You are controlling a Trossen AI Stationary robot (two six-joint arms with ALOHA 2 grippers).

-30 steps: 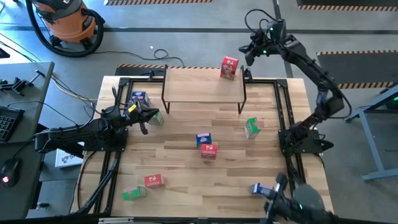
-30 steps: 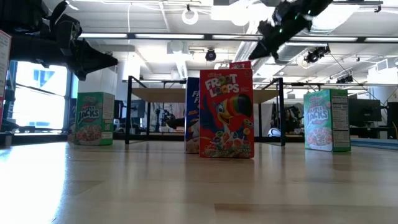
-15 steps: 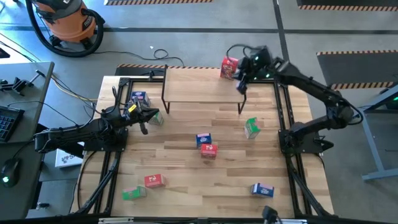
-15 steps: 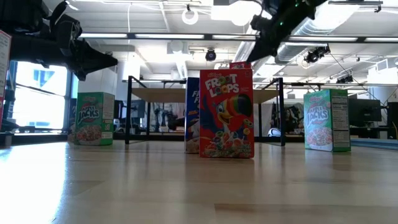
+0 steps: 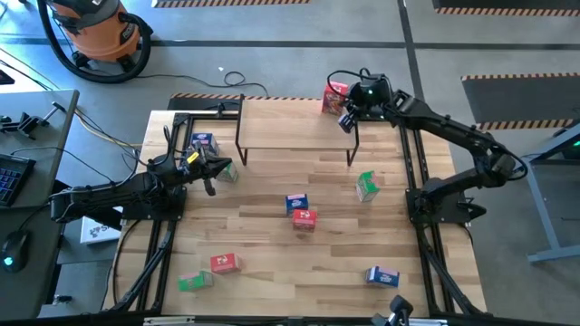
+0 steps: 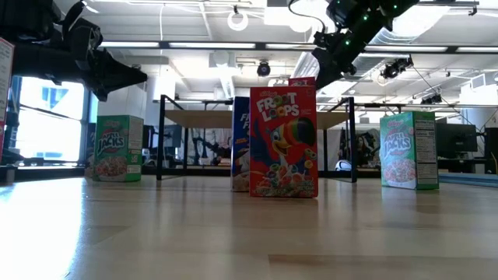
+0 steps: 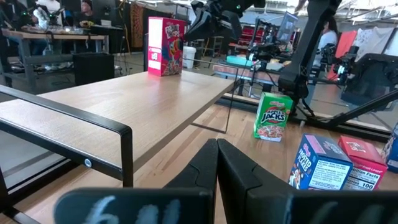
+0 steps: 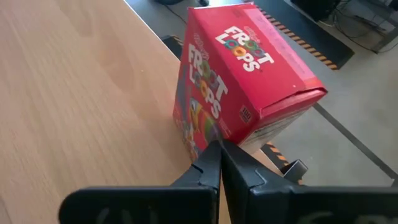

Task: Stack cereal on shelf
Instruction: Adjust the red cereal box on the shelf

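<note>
- One red box on shelf: light, stiff cardboard, tips easily; you grip its narrow sides.
- Right gripper: closed, empty, beside it.
- Left gripper: closed, waiting.

The red cereal box at the middle of the desk reads "FROOT LOOPS" on its front. The green boxes and read "APPLE JACKS". On the shelf, the red box carries "FROOT LOOPS" on two faces. The blue box reads "FROSTED", and the red box beside it shows "100".
</note>
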